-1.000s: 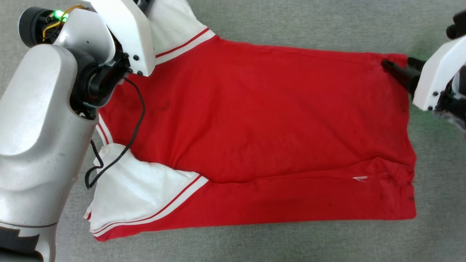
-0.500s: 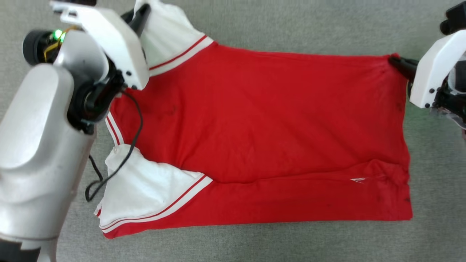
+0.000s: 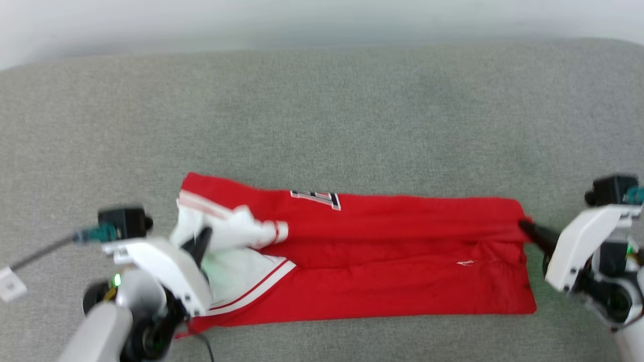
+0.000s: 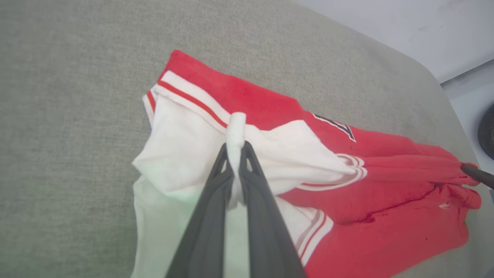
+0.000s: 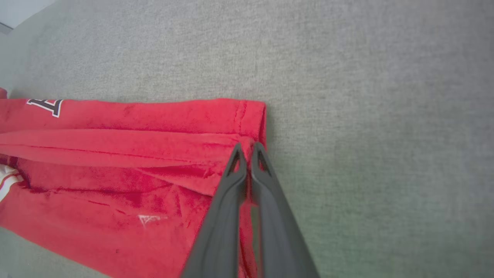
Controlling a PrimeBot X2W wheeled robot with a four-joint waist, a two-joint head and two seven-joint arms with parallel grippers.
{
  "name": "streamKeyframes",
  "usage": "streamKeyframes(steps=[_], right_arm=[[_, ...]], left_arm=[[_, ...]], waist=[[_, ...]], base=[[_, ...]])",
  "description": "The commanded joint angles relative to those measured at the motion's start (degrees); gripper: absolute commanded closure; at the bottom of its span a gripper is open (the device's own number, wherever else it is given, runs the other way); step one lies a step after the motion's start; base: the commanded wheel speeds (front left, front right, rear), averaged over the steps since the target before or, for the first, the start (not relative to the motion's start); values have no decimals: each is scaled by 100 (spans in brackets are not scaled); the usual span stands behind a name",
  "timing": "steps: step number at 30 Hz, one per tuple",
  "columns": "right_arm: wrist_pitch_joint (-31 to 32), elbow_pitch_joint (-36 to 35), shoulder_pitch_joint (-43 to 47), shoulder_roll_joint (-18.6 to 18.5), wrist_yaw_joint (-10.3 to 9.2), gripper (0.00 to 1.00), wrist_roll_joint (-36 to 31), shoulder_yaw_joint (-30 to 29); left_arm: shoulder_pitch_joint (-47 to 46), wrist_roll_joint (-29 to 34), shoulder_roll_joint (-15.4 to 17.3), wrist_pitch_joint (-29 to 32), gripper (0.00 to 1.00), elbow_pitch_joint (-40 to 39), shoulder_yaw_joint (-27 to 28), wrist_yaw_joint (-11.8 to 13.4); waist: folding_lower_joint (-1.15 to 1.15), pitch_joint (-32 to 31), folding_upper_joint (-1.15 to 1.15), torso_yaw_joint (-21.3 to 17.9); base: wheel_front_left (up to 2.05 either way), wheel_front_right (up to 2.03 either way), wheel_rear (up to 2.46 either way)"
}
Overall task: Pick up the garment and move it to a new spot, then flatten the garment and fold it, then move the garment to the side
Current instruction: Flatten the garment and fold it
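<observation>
The garment, a red shirt with white sleeves and striped trim, lies as a long folded band across the grey surface. A bit of black-and-white lettering shows at its far edge. My left gripper is shut on the white sleeve at the band's left end; the left wrist view shows the left gripper pinching a fold of white cloth. My right gripper is shut on the red hem corner at the right end, and the right gripper shows pinched into red fabric.
The grey fabric surface stretches wide behind and beside the garment. Its far edge meets a pale wall. A cable and connector stick out left of my left arm.
The head camera has risen and pulled back. Both grippers have carried the garment's far edge toward me, folding the wide spread shirt into a narrow band. The right gripper has shut on the hem corner.
</observation>
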Motion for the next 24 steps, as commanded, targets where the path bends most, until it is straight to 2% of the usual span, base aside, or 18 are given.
streamKeyframes(steps=[1,4,5,6,7,11,16,20,24], right_arm=[[-28,-34,191,49,-4,100,13,-53],[-102,-45,573,185,-4,100,29,-135],[-127,-21,685,218,-4,95,28,-162],[-167,-16,762,245,-4,24,0,-164],[-224,3,840,288,-4,0,-4,-178],[-461,-42,1113,383,-6,0,-30,-151],[-892,-603,1348,266,-4,0,-97,-109],[-1011,-1069,1524,142,-4,0,-163,-263],[-791,-1295,1577,26,-4,0,-268,-586]], left_arm=[[206,-21,7,3,100,31,-13,60],[580,-222,-141,149,100,149,-137,32],[646,-213,-128,163,63,197,-177,38],[671,-215,-150,101,4,249,-170,51],[713,-223,-219,42,0,324,-185,29],[829,-156,-376,-257,0,666,-254,-64],[869,116,-505,-1083,0,608,-171,-150],[823,480,-505,-1733,0,393,-134,-78],[779,857,-532,-2322,0,159,-98,66]], waist=[[1,-103,0,18],[1,-143,0,24],[1,-150,0,26],[1,-157,0,27],[1,-179,0,36],[1,-280,0,1],[1,-509,0,-81],[1,-659,0,-138],[1,-779,0,-164]], base=[[0,0,0],[0,0,0],[0,0,0],[0,0,0],[0,0,0],[0,0,0],[0,0,0],[0,0,0],[0,0,0]])
